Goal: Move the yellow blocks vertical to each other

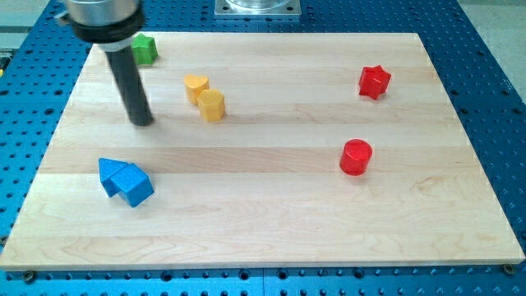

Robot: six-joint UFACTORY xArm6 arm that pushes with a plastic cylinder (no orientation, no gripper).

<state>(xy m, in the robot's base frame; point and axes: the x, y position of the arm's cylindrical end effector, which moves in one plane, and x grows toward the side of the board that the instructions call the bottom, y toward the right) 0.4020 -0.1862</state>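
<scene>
Two yellow blocks sit touching at the board's upper left of centre: a yellow heart (196,86) and, just below and to its right, a yellow hexagon (212,105). My tip (143,122) rests on the board to the left of the yellow hexagon, well apart from it. The dark rod rises from the tip towards the view's top left.
A green block (145,49) lies at the top left, partly behind the rod. Two blue blocks (125,181) sit touching at the lower left. A red star (374,81) is at the upper right and a red cylinder (356,156) at the right of centre. The wooden board (271,230) lies on a blue perforated table.
</scene>
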